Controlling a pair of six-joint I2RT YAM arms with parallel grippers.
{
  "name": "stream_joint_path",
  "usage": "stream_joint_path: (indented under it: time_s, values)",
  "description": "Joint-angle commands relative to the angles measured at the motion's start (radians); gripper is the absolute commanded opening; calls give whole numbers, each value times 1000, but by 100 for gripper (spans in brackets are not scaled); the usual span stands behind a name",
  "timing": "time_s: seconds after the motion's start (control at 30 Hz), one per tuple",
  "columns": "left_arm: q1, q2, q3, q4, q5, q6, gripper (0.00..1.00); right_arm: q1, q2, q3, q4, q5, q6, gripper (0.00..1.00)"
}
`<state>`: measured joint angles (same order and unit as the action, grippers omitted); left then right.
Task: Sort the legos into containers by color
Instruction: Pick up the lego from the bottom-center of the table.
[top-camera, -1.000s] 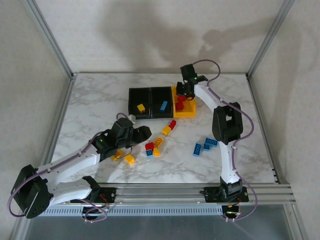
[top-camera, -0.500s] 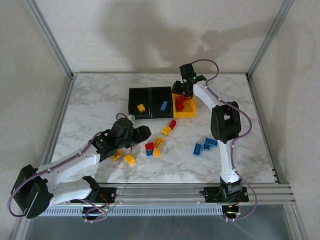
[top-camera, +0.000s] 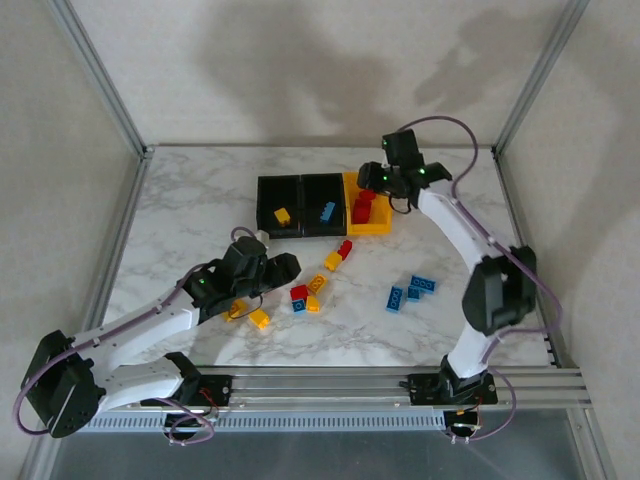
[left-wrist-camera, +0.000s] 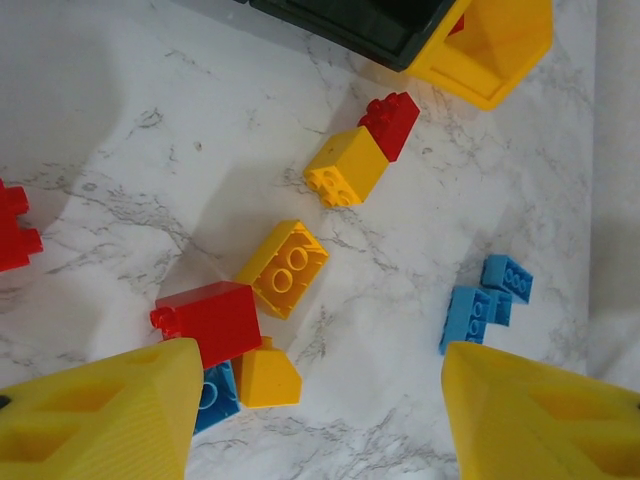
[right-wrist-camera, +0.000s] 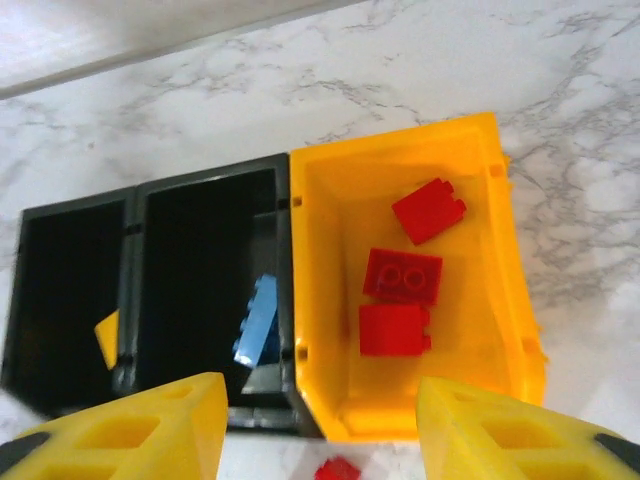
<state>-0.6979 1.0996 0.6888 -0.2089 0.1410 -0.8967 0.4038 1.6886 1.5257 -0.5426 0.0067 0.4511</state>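
Over at the far side of the marble table (top-camera: 190, 220), three bins sit joined in a row: a left black bin (right-wrist-camera: 60, 280), a middle black bin (right-wrist-camera: 200, 250) and a yellow bin (right-wrist-camera: 335, 200) on the right end. Right now the left black bin has one yellow brick (right-wrist-camera: 107, 337) in it. The middle one has a single blue brick (right-wrist-camera: 258, 320) leaning on its wall, and the yellow bin holds three red bricks (right-wrist-camera: 402, 275) lying loose on its floor.

The right gripper (right-wrist-camera: 315, 430) hangs right above the yellow bin, fingers spread wide with nothing between them. A stray red brick (right-wrist-camera: 337, 468) sits on the table just in front of that bin, and in the left wrist view it's touching a yellow block (left-wrist-camera: 345, 166).

The left gripper (left-wrist-camera: 320, 420) is down low over the loose pile mid-table, also wide open and not holding anything. Just past one of its fingers (left-wrist-camera: 100, 415) there's a little clump, all touching: a red block (left-wrist-camera: 210, 320), an upside-down yellow piece (left-wrist-camera: 283, 267), a small yellow piece (left-wrist-camera: 265, 375) and a blue piece (left-wrist-camera: 215, 398) half hidden by the finger.

Off to the right, well apart from that clump, sits a bunch of blue bricks (top-camera: 396, 298). Two more yellow ones (top-camera: 259, 319) lie near the left arm.
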Motion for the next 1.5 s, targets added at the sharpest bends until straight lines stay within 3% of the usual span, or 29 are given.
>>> stream_joint_path:
  time_s: [0.0, 0.17, 0.37, 0.57, 0.77, 0.97, 1.1, 1.23, 1.47]
  values:
    - [-11, 29, 57, -20, 47, 87, 66, 14, -96, -151, -43, 41, 38, 56]
    - [-37, 90, 111, -49, 117, 195, 66, 44, -293, -407, -99, 61, 131, 61]
    - [-97, 151, 134, -43, 182, 281, 71, 167, -436, -634, -187, 150, 328, 73]
    - [-129, 164, 123, -38, 164, 284, 71, 238, -437, -756, -166, 157, 444, 72]
    - [-136, 141, 78, -6, 149, 240, 71, 244, -382, -792, -123, 153, 478, 71]
    - [-137, 125, 69, -10, 128, 226, 70, 251, -344, -831, -72, 140, 485, 64]
    - [-137, 135, 79, -16, 122, 228, 70, 251, -308, -832, -41, 136, 473, 52]
    - [-137, 136, 77, -12, 108, 217, 70, 261, -283, -813, -40, 134, 456, 32]
    - [-103, 83, 31, 47, 70, 138, 69, 286, -288, -662, -75, 152, 404, 28]
